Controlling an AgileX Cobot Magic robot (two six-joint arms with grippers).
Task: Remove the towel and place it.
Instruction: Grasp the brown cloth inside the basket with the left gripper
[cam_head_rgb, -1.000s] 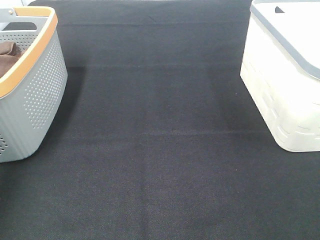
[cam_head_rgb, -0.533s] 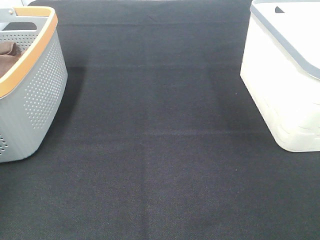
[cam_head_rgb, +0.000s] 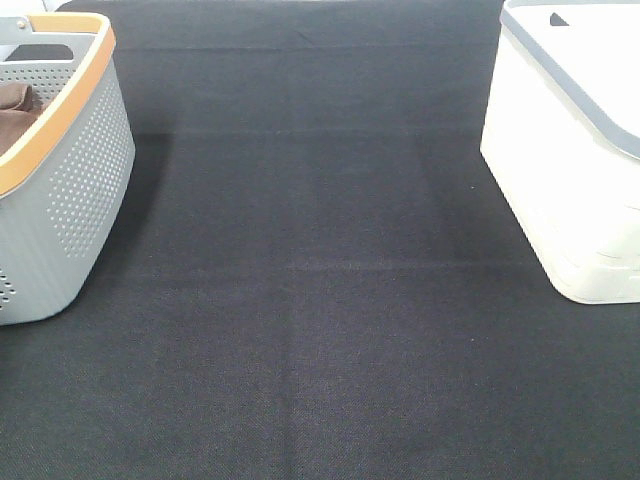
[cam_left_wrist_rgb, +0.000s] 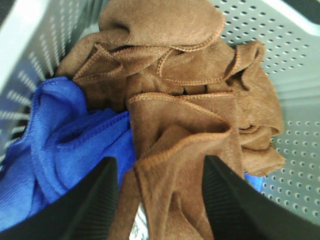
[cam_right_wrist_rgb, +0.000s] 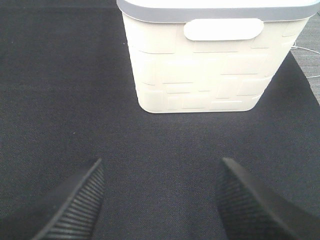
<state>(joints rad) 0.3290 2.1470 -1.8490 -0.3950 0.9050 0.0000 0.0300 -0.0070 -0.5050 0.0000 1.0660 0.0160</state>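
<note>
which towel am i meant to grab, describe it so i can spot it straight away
Start at the grey perforated plastic basket with the orange rim, on the left of the black table mat. Inside it lies the reddish-brown fuzzy microfibre towel, crumpled, with a thin stitched hem. Its brown colour sets it apart from the bright blue cloth bunched against it.

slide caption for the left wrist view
Open left gripper over brown towel and blue cloth in grey basket.

Grey basket (cam_head_rgb: 70, 200) and white bin (cam_head_rgb: 560, 180) partly beyond the high view's edges (towel (cam_head_rgb: 15, 110) a mere sliver)
</note>
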